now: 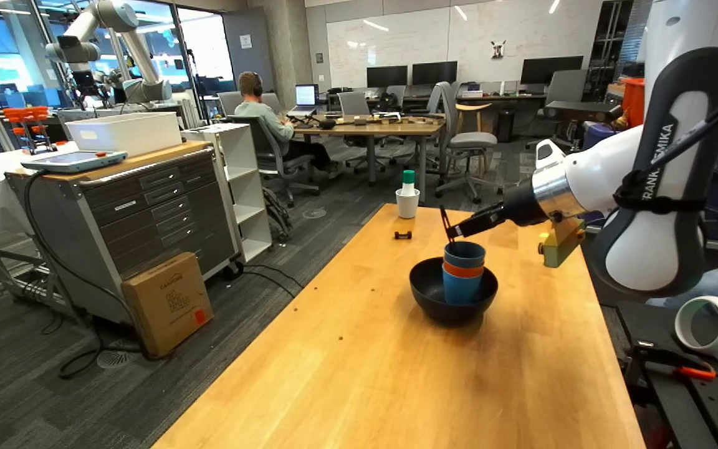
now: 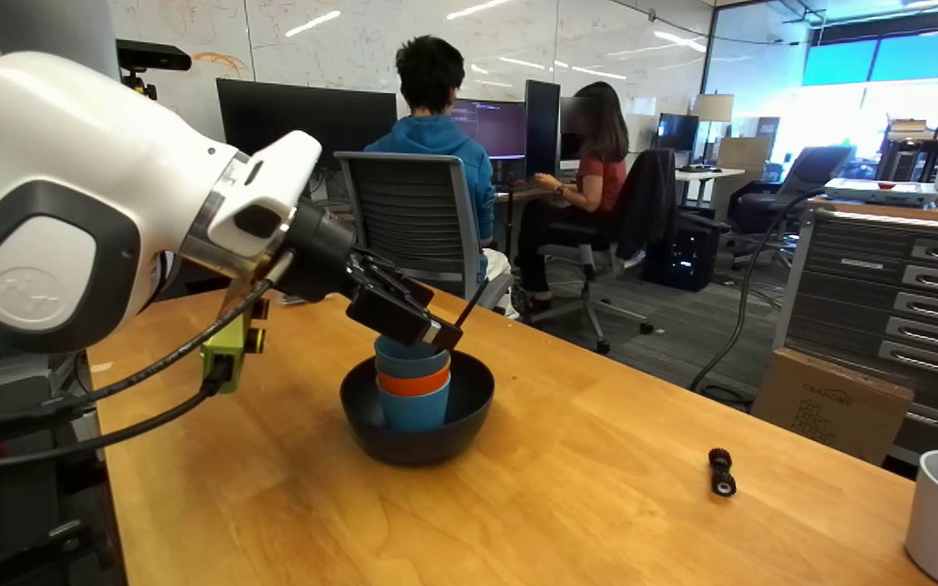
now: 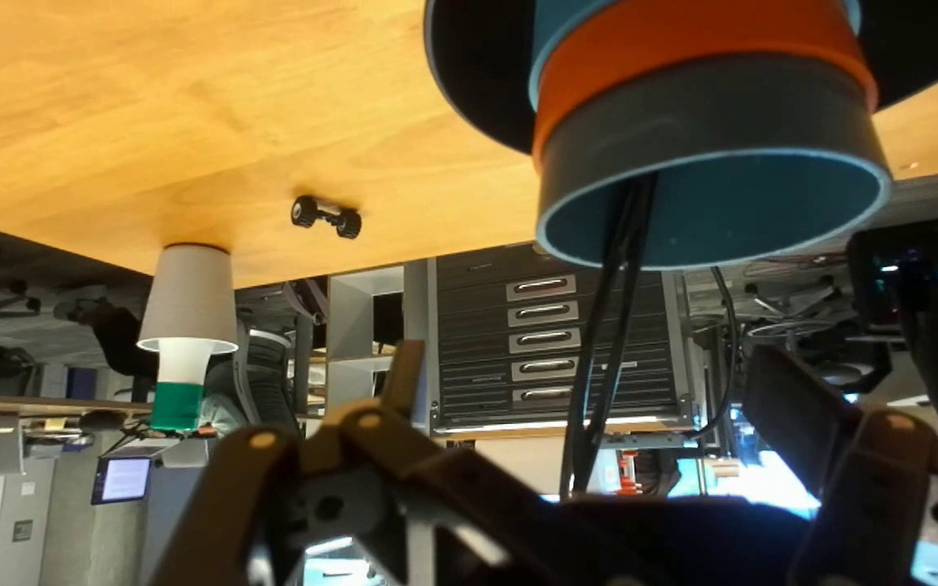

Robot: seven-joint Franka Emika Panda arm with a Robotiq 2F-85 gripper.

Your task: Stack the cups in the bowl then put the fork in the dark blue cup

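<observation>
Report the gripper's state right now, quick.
Gripper: open, jaws spread apart, holding nothing; the black utensil stands tilted in the dark blue cup.

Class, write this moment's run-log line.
tool: open; thin black fork: in dark blue plastic cup; beneath: orange plastic cup, light blue plastic cup; stacked in: round black bowl

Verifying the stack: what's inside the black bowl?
Nested from the bottom up: light blue cup, orange cup, dark blue cup; a thin black utensil leans in the top one. Hidden: its lower end (tines unconfirmed), the cups' overlapping parts, and the bowl floor beneath them.
</observation>
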